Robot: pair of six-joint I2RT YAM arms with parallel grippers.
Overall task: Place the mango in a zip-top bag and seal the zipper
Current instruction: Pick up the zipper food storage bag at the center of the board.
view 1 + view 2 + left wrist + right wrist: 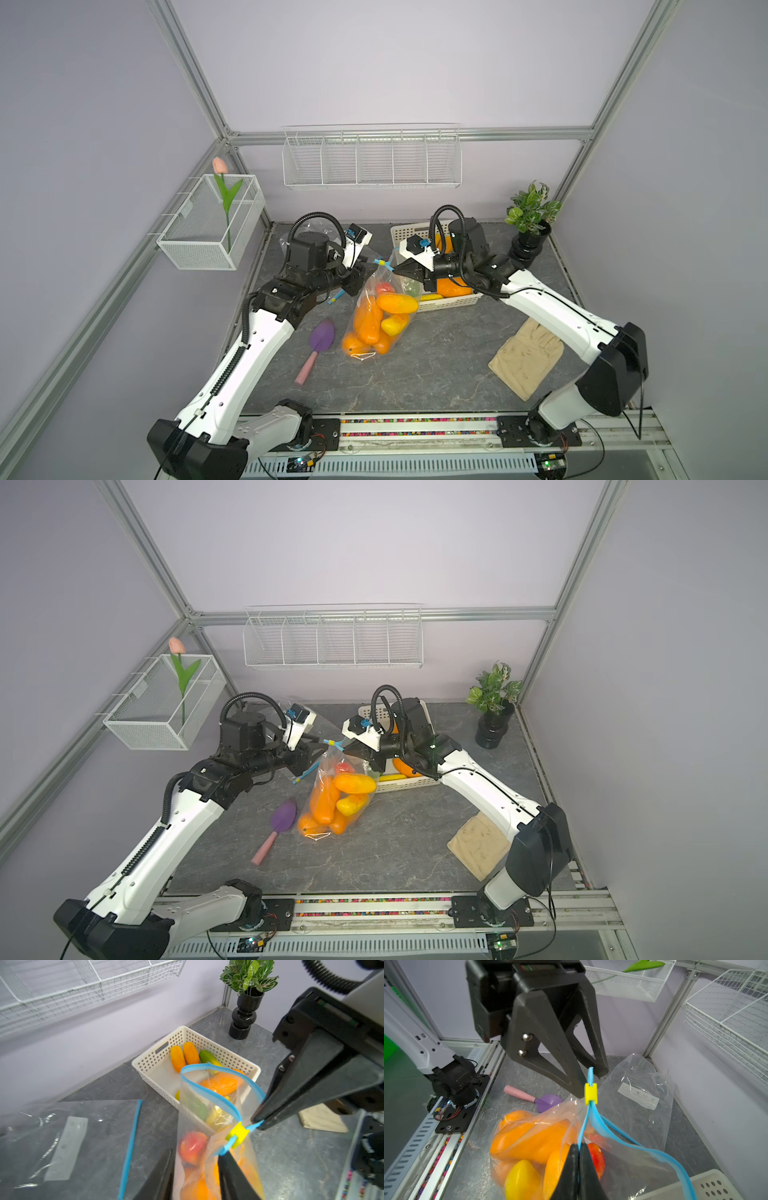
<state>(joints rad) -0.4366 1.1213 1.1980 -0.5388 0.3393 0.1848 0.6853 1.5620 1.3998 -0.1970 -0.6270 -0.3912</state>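
Zip-top bag (371,332) in level right claw (395,271)

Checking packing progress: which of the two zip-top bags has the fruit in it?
The filled bag mid-table, its blue zipper pinched by the right gripper; the other bag lies flat and empty.

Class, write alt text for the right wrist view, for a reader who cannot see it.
The right gripper, jaws shut, pinches the blue zipper strip of a clear bag holding orange and yellow mangoes. Beyond the yellow slider, the left gripper hangs with jaws open about the strip's end.
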